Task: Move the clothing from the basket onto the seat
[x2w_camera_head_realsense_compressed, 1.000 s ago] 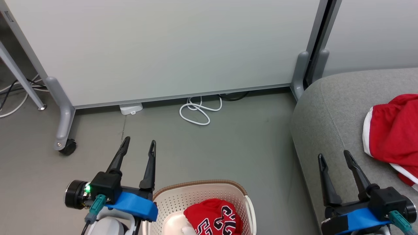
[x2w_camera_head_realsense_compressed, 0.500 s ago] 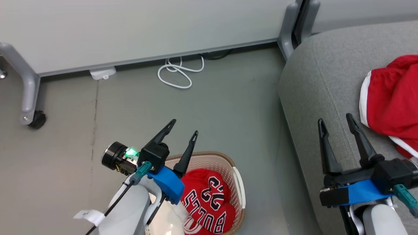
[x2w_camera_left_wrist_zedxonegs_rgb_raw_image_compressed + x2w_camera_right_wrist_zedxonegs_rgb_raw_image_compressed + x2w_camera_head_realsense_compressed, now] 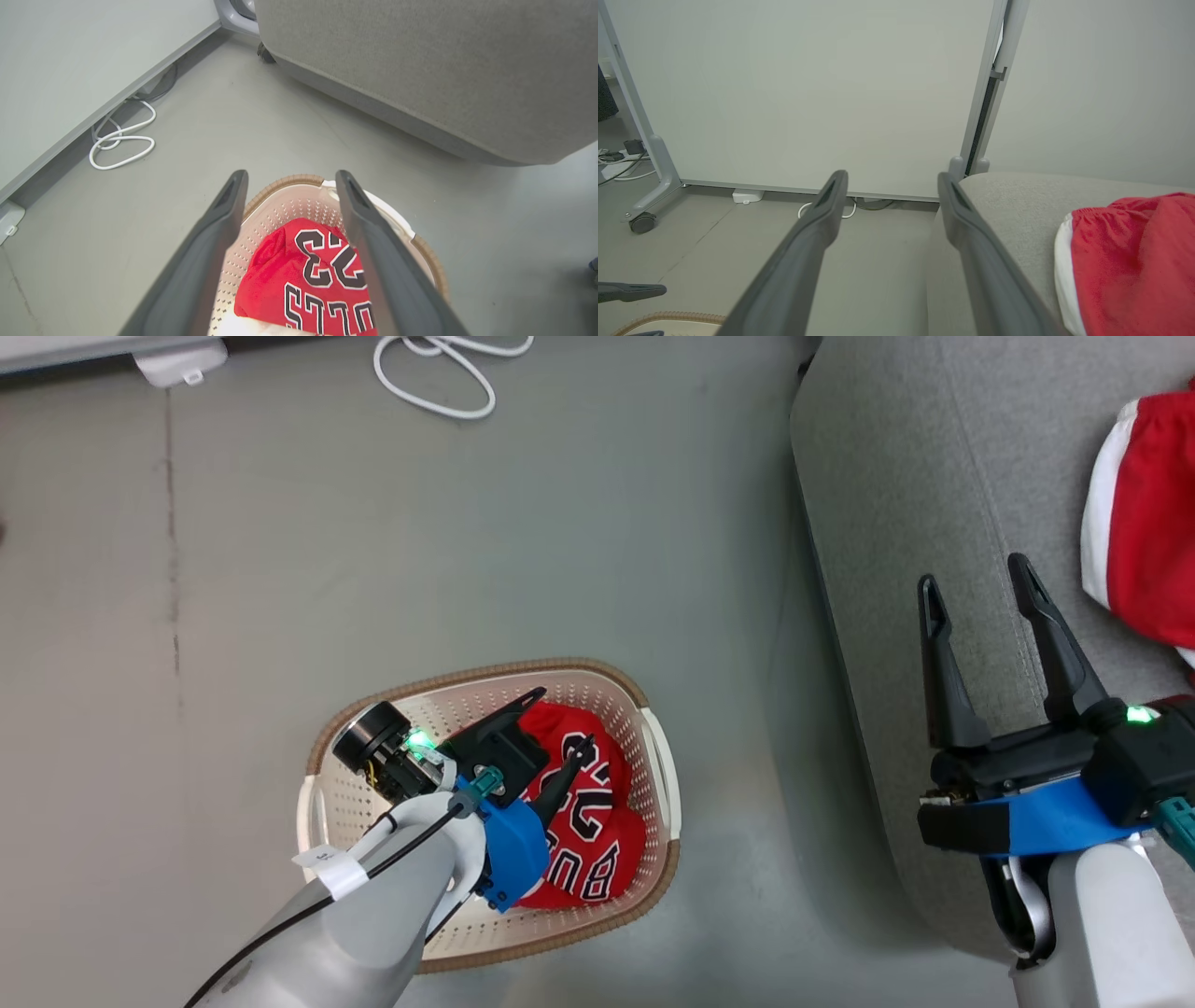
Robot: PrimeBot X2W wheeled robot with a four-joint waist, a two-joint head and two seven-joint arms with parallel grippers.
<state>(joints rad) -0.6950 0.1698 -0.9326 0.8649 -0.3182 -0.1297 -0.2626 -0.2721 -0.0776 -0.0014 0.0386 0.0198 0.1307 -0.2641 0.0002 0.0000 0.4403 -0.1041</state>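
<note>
The fingers (image 3: pixel 205 261) of the left gripper (image 3: pixel 565 717) stand wide apart and hold nothing; they hang over the basket (image 3: pixel 448 695), and I cannot tell if the tips touch the cloth. The right gripper (image 3: pixel 973 573), at the right of the head view, is also spread wide and empty, above the seat (image 3: pixel 887 476). The grey floor (image 3: pixel 373 541) is smooth, with a thin dark line down its left part. The seat takes up the right side. In the right wrist view a pale panel wall (image 3: pixel 808 84) stands on grey legs, one with a castor (image 3: pixel 642 223). The basket sits on the floor at lower centre, with the jersey (image 3: pixel 597 821) in its right half. The plain red piece (image 3: pixel 1148 541) lies on the seat at the right edge. A white cable (image 3: pixel 439 373) is coiled at the top, near a small white box (image 3: pixel 177 359).
</note>
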